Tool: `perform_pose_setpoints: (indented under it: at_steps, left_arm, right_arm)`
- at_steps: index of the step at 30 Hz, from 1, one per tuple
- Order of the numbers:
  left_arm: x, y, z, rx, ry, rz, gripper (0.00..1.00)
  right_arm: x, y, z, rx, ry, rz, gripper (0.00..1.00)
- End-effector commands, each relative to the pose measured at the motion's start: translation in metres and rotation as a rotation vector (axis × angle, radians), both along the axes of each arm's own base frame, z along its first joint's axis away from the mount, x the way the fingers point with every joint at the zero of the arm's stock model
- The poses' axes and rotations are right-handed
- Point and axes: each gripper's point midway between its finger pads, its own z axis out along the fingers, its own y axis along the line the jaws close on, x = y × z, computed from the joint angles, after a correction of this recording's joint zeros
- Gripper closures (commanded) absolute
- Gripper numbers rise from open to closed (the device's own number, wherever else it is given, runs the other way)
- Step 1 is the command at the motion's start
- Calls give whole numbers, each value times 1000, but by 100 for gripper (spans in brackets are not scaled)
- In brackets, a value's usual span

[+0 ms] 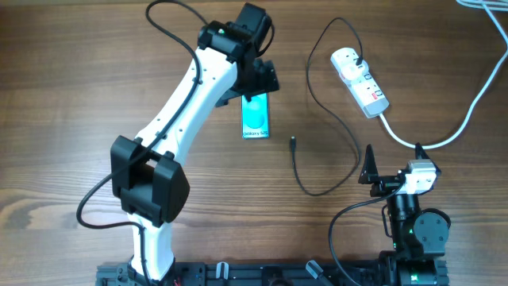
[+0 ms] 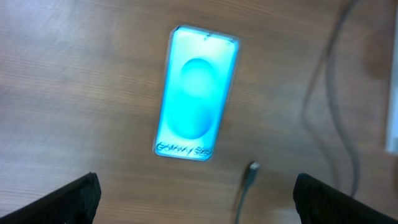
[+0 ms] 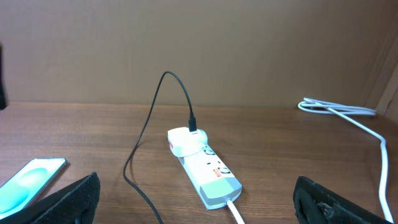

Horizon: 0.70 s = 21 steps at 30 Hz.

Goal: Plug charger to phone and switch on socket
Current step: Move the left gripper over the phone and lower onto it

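Left gripper (image 2: 196,190), jaws spread wide and empty, above the phone (image 2: 196,93) at upper centre; right gripper (image 3: 196,194) likewise released, holding nothing.

Left arm (image 1: 186,95) white shells, black joint housings, black cable looping off wrist and base, right arm (image 1: 405,210) mostly black (white wrist block, green lights), fingers (image 2: 71,199) matte black.

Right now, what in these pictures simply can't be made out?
- The phone's upper end: overhead view, hidden under the left arm.
- The phone's strip text: left wrist view, blurred.
- The socket's switch positions: overhead and right wrist views, too small.
- The charger's plug tip shape: left wrist view, blurred.
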Motion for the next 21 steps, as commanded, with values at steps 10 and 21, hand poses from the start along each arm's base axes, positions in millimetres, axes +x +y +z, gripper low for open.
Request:
perform_pose_setpoints:
  at_steps: [10, 21]
  left_arm:
    - [19, -7, -55, 136, -5, -73, 0]
    - [18, -19, -94, 114, 4, -165, 0]
  right_arm:
    - [0, -2, 1, -4, -7, -7, 0]
    - [0, -2, 1, -5, -7, -7, 0]
